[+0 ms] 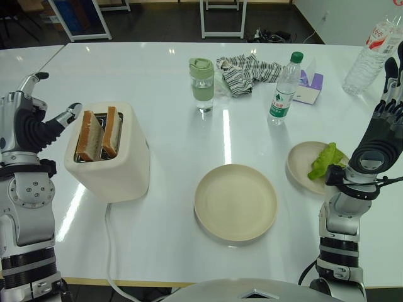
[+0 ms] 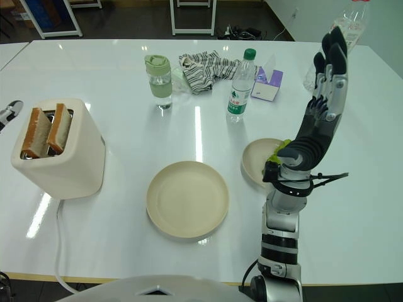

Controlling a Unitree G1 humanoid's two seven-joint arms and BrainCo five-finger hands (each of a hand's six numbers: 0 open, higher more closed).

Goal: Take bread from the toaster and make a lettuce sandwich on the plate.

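Left eye view shows the white toaster [image 1: 112,160] on the table's [image 1: 164,56] left side, with two bread slices [image 1: 99,133] standing upright in its slots. The left hand [image 1: 30,123] sits just left of the toaster, empty, its fingers mostly curled and its thumb pointing toward the toaster without gripping it. The empty plate [image 1: 236,201] lies near the middle of the table, toward the near edge. To its right a smaller plate [image 1: 300,165] holds the lettuce [image 1: 326,160]. The right hand [image 2: 322,107] is raised beside that small plate, fingers straight and pointing up, holding nothing. Farther back stand a green tumbler [image 1: 201,80], a striped cloth [image 1: 247,72], a water bottle [image 1: 286,88], a tissue box [image 1: 310,88] and, at the far right, a large clear bottle [image 1: 374,56].
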